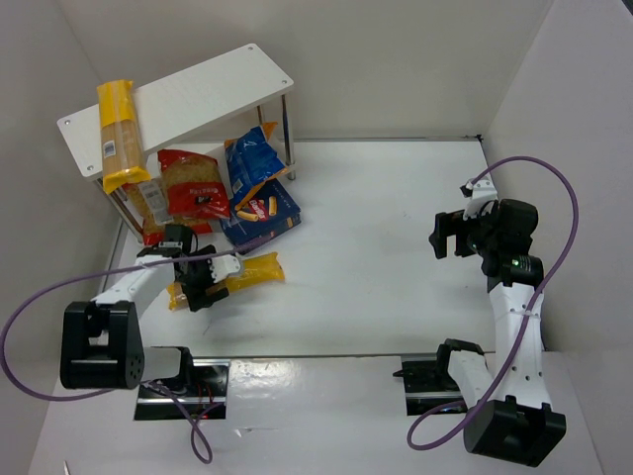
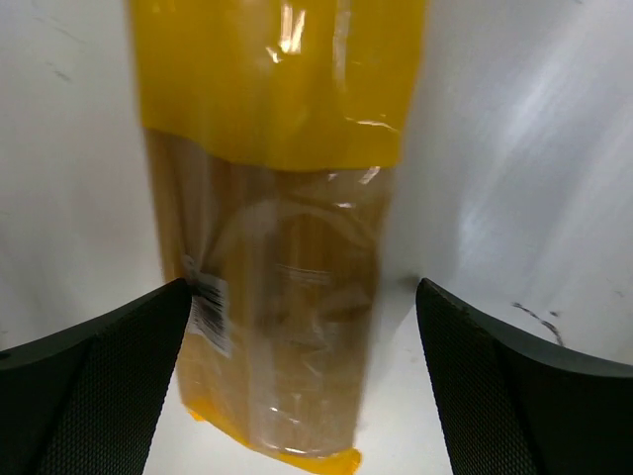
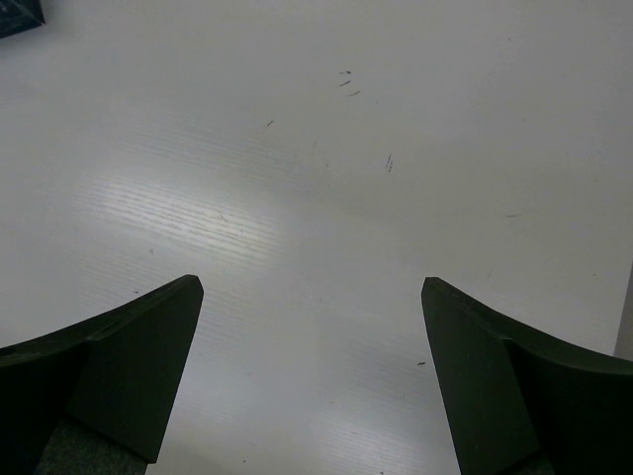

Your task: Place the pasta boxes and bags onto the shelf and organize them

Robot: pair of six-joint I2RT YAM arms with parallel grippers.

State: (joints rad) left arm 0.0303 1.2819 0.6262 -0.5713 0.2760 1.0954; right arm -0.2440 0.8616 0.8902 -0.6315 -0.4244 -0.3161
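Left jaws: spread wide and set down astride the near spaghetti bag, not gripping it. From the wrist, that bag runs lengthwise between the two black fingers, one right at its edge and the other clearly apart.
Right jaws: just as wide, with nothing between them. They hang over the bare counter, well off to the right of the packets.
Near spaghetti bag: flat on the counter in front of the shelf, one yellow end pointing right.
Far spaghetti bag: up on the shelf, laid across its left end, with the lower yellow end hanging over the front edge.
Red bag: on the counter, tucked partly under the shelf's front edge.
Blue bag: just right of the red bag, propped up by the shelf's right front leg.
Dark-blue box: flat on the counter, between the blue bag and the near spaghetti bag.
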